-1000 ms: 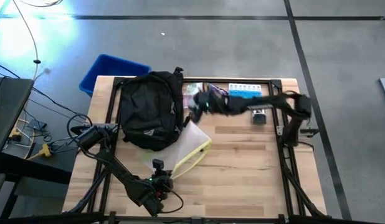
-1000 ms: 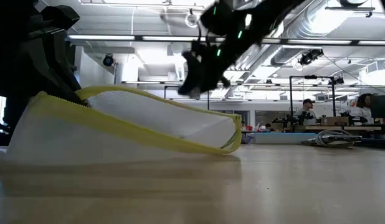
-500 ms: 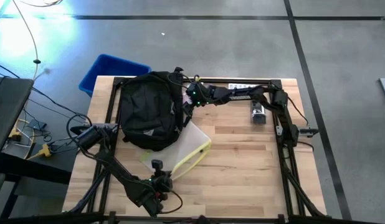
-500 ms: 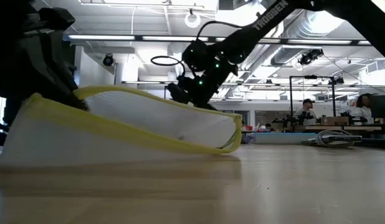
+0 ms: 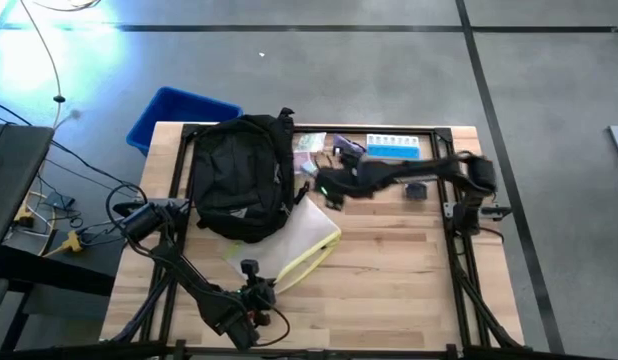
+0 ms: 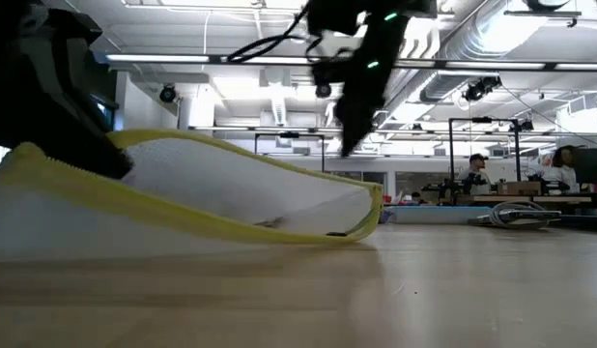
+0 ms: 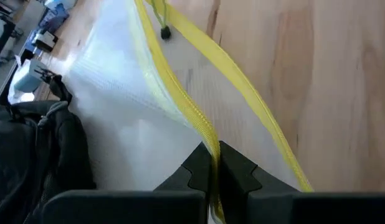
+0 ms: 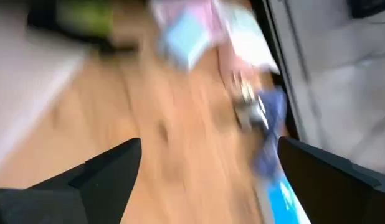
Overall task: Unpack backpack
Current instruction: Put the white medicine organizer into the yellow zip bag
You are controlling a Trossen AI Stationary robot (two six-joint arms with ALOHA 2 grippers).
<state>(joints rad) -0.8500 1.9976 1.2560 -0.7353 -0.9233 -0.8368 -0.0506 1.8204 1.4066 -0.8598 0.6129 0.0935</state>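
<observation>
the backpack (image 5: 241, 178) lies on the far left part of the table (image 5: 389, 260), a blue bin (image 5: 174, 112) just beyond its far corner off the table edge. a clear pouch with a yellow zip edge (image 5: 294, 245) rests against the backpack's near side, partly tucked under it.

the left gripper (image 7: 212, 177) is at the pouch's near end, its fingers pinched shut on the yellow zip edge, as the left wrist view shows plainly. the right gripper (image 5: 324, 190) hovers just beside the backpack's right side and above the pouch's far corner; its fingers (image 8: 111, 171) stand wide apart with nothing between them. behind the right gripper, along the far edge, lie small unpacked items (image 5: 324, 145) and a blue-and-white flat pack (image 5: 394, 148); a small dark object (image 5: 416, 190) sits by the right arm.

judged from this, the step in hand looks like emptying, with the right gripper free between items. the next move likely calls for reaching back to the backpack's opening, or into the pouch mouth while the left keeps the zip edge taut. which one cannot be told.
</observation>
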